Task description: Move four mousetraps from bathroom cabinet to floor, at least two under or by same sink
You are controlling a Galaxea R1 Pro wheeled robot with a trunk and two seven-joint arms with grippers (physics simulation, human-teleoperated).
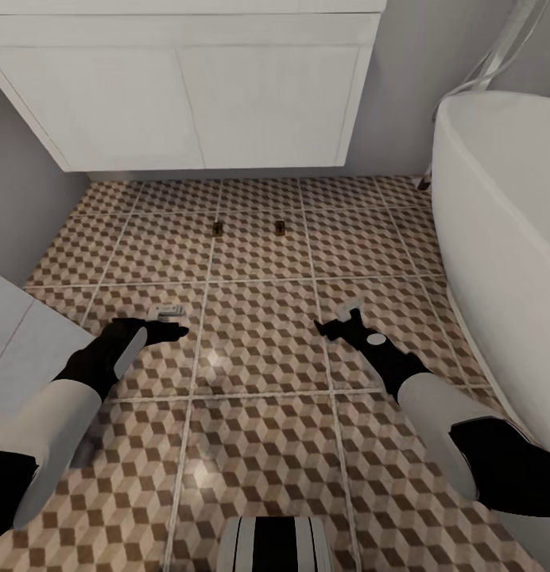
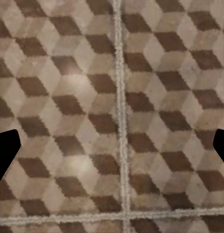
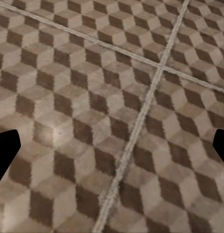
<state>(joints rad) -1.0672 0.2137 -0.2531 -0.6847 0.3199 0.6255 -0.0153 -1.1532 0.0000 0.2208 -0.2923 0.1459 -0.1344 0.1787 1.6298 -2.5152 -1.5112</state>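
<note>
Two mousetraps lie flat on the bathroom floor (image 1: 259, 342), one (image 1: 218, 229) left of the other (image 1: 280, 228), just in front of the white two-door vanity (image 1: 187, 95) that carries the sink. They are small tan boards with dark wire. My left gripper (image 1: 170, 316) hovers low over the tiles, well short of them, and is open. My right gripper (image 1: 346, 314) hangs at the same distance, also open. In each wrist view the gripper (image 2: 112, 155) (image 3: 112, 153) has only patterned tile between its dark fingertips (image 2: 5, 155) (image 3: 5, 153). The cabinet is in view.
The white bathtub (image 1: 497, 238) fills the right side and overhangs the floor there. A grey wall (image 1: 21, 199) and a white flat panel (image 1: 13, 342) close off the left. The vanity hangs above the floor with a gap beneath.
</note>
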